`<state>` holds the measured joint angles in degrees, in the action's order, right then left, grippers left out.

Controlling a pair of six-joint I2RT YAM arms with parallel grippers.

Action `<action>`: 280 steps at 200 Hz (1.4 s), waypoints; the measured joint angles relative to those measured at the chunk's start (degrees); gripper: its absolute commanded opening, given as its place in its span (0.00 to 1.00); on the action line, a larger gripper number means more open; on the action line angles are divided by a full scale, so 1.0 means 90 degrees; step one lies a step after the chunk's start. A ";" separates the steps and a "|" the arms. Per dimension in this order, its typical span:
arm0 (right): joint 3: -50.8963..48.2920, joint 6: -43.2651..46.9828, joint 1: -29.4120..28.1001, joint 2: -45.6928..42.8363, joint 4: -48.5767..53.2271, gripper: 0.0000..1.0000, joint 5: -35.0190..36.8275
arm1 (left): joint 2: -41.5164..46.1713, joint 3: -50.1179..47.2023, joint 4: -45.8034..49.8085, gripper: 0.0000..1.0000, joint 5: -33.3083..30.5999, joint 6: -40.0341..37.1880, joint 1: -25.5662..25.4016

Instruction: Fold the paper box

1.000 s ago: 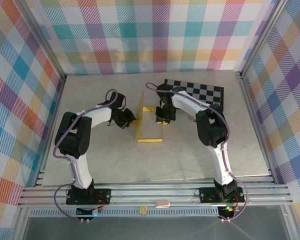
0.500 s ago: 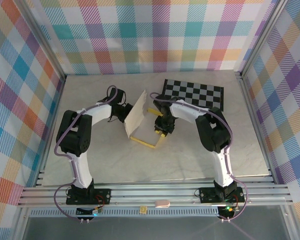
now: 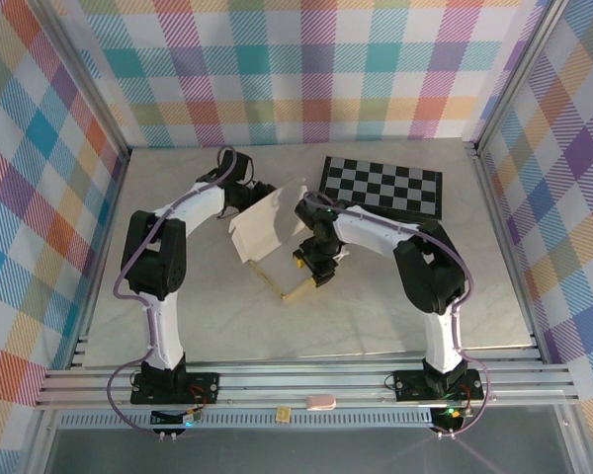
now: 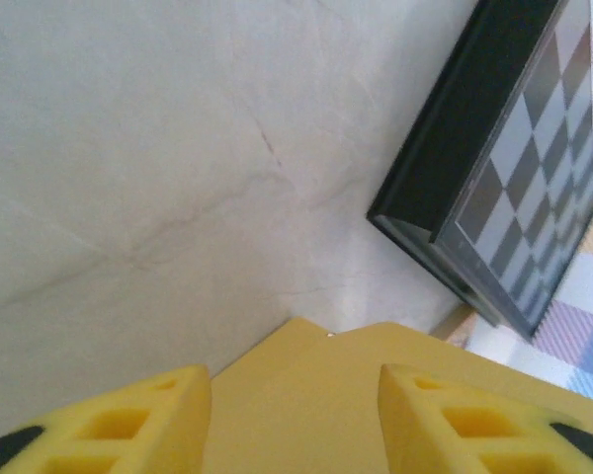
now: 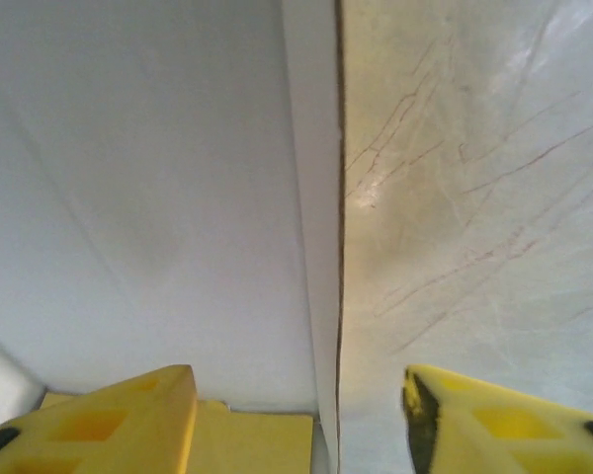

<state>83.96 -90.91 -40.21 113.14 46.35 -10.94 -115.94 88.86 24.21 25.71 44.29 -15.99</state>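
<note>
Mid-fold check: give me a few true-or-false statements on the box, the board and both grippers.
1. The paper box lies flat on the table. False: a pale panel stands tilted up.
2. The checkered board sits at the table's far right. True.
3. The left gripper and right gripper both have their jaws apart. True.
4. The paper box rests on the checkered board. False: it sits left of it, on the table.
</note>
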 measured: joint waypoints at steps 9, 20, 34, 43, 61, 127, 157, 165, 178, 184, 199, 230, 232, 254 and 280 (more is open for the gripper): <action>-0.0005 0.0160 0.0056 -0.0189 0.0024 0.64 0.0119 | 0.0175 0.0036 0.0304 0.59 -0.0340 -0.0129 0.0002; -0.0029 0.0508 0.0165 -0.0510 0.0024 0.65 0.0342 | 0.0469 0.0036 0.0682 0.60 -0.0801 -0.0267 0.0002; -0.0034 0.1103 0.0350 -0.0954 0.0010 0.66 0.0627 | 0.0913 0.0036 0.1107 0.60 -0.1358 -0.0435 0.0007; -0.0034 0.1535 0.0474 -0.1212 -0.0027 0.67 0.0777 | 0.1185 0.0036 0.1290 0.61 -0.1639 -0.0529 0.0017; -0.0032 0.2684 0.0799 -0.1603 -0.0189 0.66 0.0891 | 0.1753 0.0039 0.1574 0.60 -0.2115 -0.0743 0.0073; 0.2380 0.7660 0.2531 -0.0522 0.0114 0.59 -0.0537 | 0.3393 -0.0969 0.2424 0.56 -0.2307 -0.1605 0.0168; 0.3453 0.9338 0.2404 0.0180 0.0340 0.59 -0.0928 | 0.3854 -0.1860 0.2684 0.56 -0.1909 -0.2040 0.0112; 0.3546 0.9692 0.2344 0.0311 0.0389 0.59 -0.1018 | 0.3837 -0.1972 0.2727 0.56 -0.1906 -0.2144 0.0085; 0.3611 1.0236 0.2244 0.0520 0.0442 0.59 -0.1144 | 0.3774 -0.2079 0.2807 0.56 -0.1911 -0.2297 0.0070; 0.3611 1.0462 0.2195 0.0595 0.0464 0.59 -0.1190 | 0.3757 -0.2113 0.2800 0.56 -0.1909 -0.2363 0.0070; 0.3558 1.0996 0.2074 0.0726 0.0466 0.58 -0.1202 | 0.3696 -0.2166 0.2795 0.55 -0.1906 -0.2480 0.0044; 0.3419 1.1878 0.1800 0.0874 0.0384 0.57 -0.1122 | 0.3495 -0.2193 0.2742 0.50 -0.1940 -0.2620 -0.0063; 0.3419 1.1922 0.1780 0.0889 0.0374 0.57 -0.1112 | 0.3475 -0.2193 0.2737 0.49 -0.1943 -0.2618 -0.0068; 0.3419 1.2281 0.1644 0.1088 0.0233 0.57 -0.1025 | 0.3291 -0.2191 0.2667 0.43 -0.1987 -0.2715 -0.0095; 0.3422 1.2546 0.1523 0.1370 0.0078 0.55 -0.0998 | 0.3067 -0.2178 0.2628 0.34 -0.2023 -0.2744 -0.0097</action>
<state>114.76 22.00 -26.50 125.47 47.05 -19.92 -88.33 69.25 47.86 7.51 19.59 -16.86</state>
